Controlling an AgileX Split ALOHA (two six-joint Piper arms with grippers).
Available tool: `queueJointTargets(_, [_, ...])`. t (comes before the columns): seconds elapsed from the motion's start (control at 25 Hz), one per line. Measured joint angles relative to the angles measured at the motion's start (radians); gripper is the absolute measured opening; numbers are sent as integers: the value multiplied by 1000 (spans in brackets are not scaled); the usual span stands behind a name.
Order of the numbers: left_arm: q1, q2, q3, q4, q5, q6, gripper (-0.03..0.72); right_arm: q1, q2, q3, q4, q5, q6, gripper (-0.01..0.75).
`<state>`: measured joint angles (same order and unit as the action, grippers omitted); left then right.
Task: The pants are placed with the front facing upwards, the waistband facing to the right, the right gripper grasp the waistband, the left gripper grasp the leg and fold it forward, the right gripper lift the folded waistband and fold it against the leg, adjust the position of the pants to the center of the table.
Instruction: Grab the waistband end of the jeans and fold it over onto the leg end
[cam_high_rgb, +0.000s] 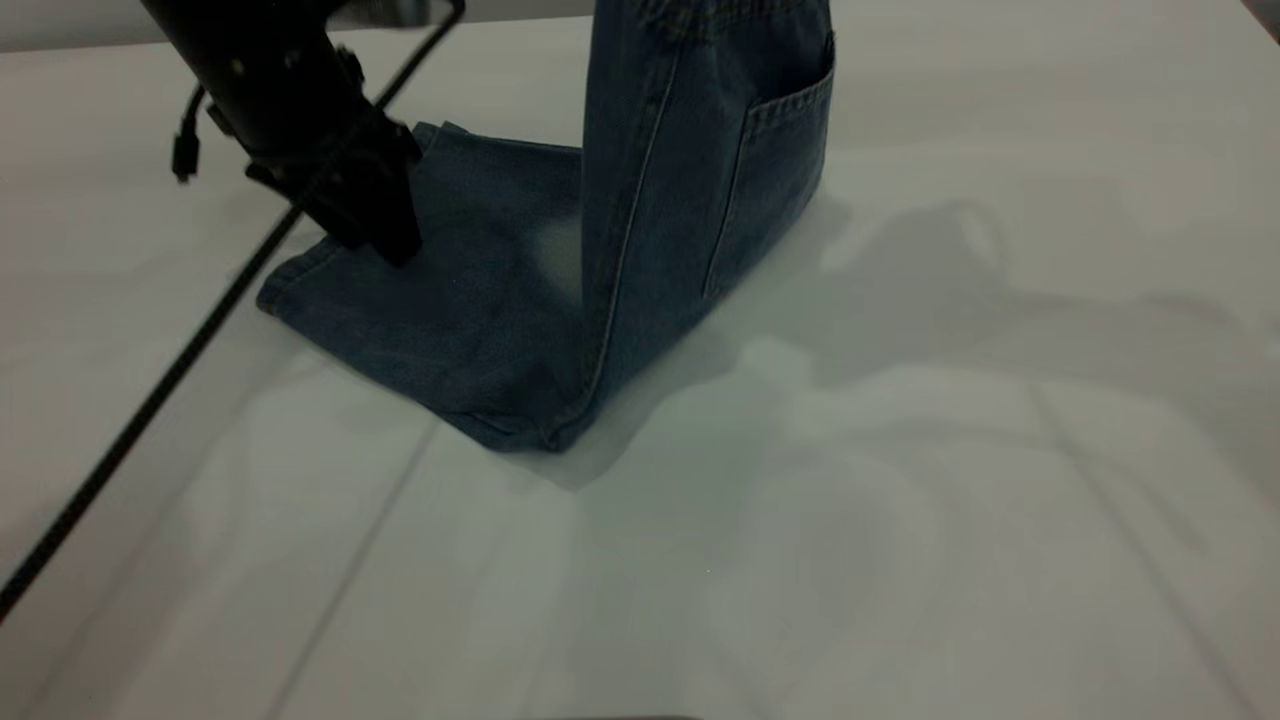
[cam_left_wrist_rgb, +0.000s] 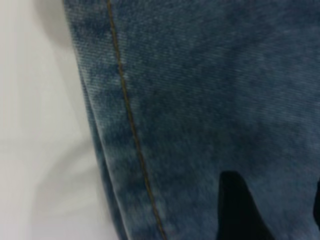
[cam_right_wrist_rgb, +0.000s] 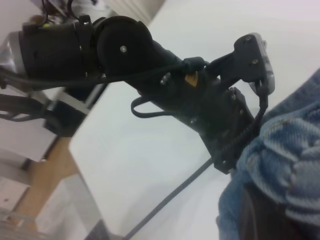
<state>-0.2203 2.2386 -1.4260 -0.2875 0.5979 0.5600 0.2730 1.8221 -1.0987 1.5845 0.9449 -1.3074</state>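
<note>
The blue denim pants (cam_high_rgb: 480, 300) lie partly flat on the white table (cam_high_rgb: 900, 520). Their waist end is pulled upright, with the back patch pocket (cam_high_rgb: 785, 150) showing, and rises out of the exterior view's top edge. My left gripper (cam_high_rgb: 395, 245) moves just above the flat leg near its hem. In the left wrist view its fingers (cam_left_wrist_rgb: 240, 210) stand apart over flat denim (cam_left_wrist_rgb: 200, 100), so it is open. My right gripper (cam_right_wrist_rgb: 270, 212) is out of the exterior view. In its wrist view it is shut on the puckered waistband (cam_right_wrist_rgb: 285, 150), holding it up.
The left arm's black cable (cam_high_rgb: 150, 400) runs diagonally across the table's left side toward the near edge. In the right wrist view the left arm (cam_right_wrist_rgb: 150, 65) stretches over the table, with the table's edge and a frame behind it. Bare tabletop spreads to the right and front.
</note>
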Motion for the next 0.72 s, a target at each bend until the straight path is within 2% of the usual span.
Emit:
queueJointTargets(0.44, [0,34,0,-2,-35,0,323,46,1,0,50,-59,-31,90])
queueJointTargets(0.72, [0,-153,1,-1,-37,7,323,90,37,-1,61,-118,-48,90])
